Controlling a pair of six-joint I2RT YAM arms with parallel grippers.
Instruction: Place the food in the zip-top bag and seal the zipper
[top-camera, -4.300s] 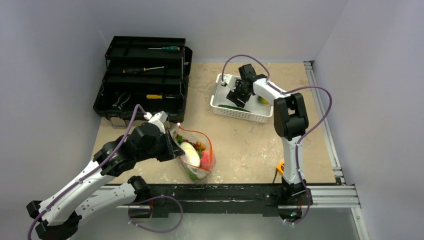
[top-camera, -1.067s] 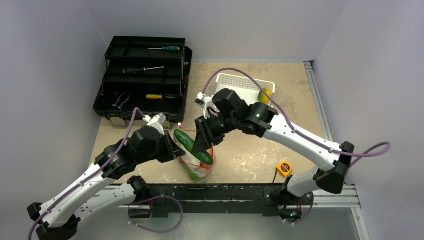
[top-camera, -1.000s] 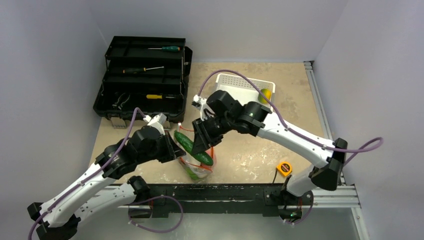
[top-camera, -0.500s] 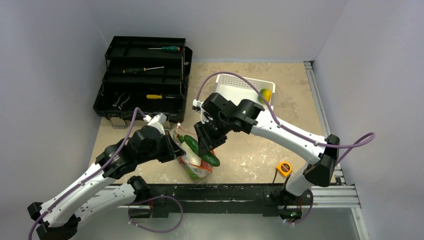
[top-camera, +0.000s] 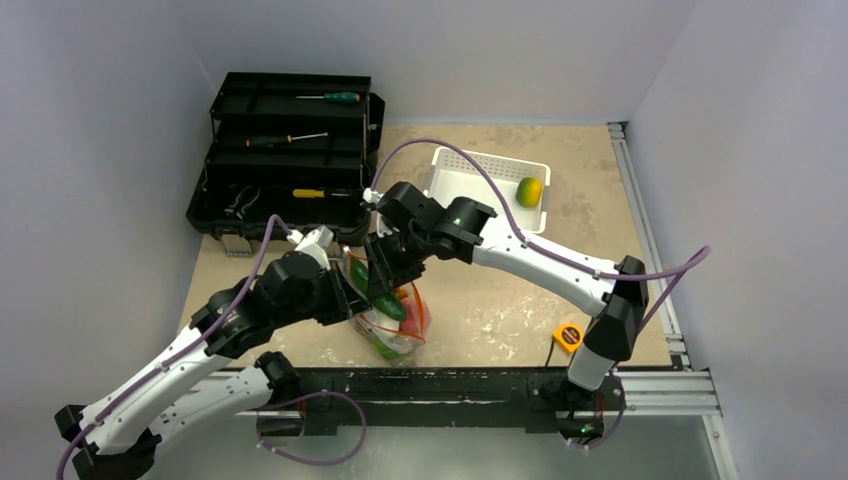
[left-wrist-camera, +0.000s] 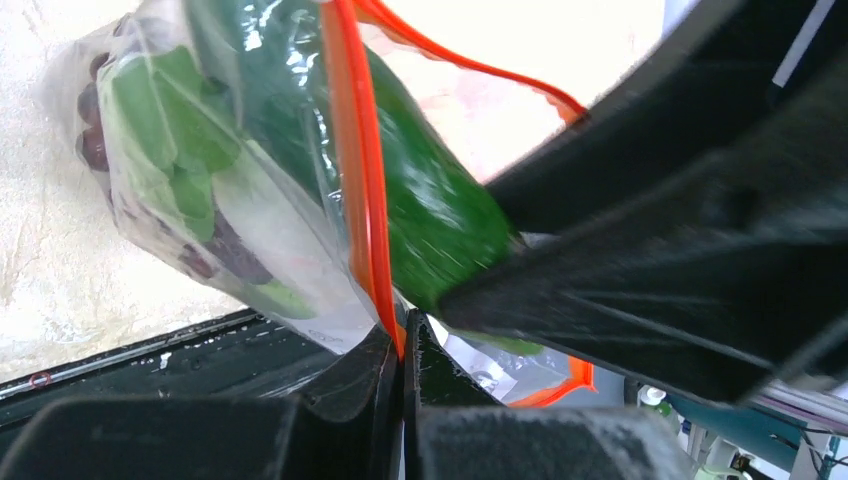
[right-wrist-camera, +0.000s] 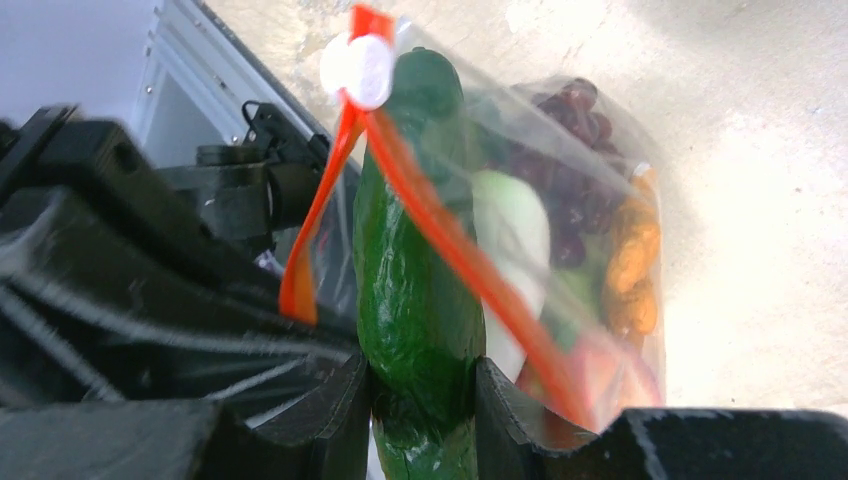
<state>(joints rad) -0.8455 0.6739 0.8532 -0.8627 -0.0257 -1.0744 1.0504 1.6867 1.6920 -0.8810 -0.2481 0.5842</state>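
Note:
The clear zip-top bag (top-camera: 402, 322) stands near the table's front edge and holds dark grapes (right-wrist-camera: 560, 130), orange pieces (right-wrist-camera: 635, 262) and a pale green cabbage (right-wrist-camera: 515, 232). My left gripper (left-wrist-camera: 403, 340) is shut on the bag's orange-red zipper (left-wrist-camera: 350, 150) and holds the mouth up. My right gripper (right-wrist-camera: 422, 385) is shut on the green cucumber (right-wrist-camera: 410, 290), whose far end reaches into the bag's mouth beside the white slider (right-wrist-camera: 358, 70). From above, the right gripper (top-camera: 385, 272) hangs over the bag, next to the left gripper (top-camera: 350, 298). A green-and-yellow mango (top-camera: 530, 191) lies in the white basket (top-camera: 470, 185).
An open black toolbox (top-camera: 290, 160) with screwdrivers stands at the back left. A small orange tape measure (top-camera: 568, 336) lies at the front right. The black frame rail (top-camera: 450, 385) runs along the near edge, just below the bag.
My right arm has lifted the cucumber from the white basket and carried it over to the bag, bringing its tip into the mouth. The left arm and the bag stayed put.

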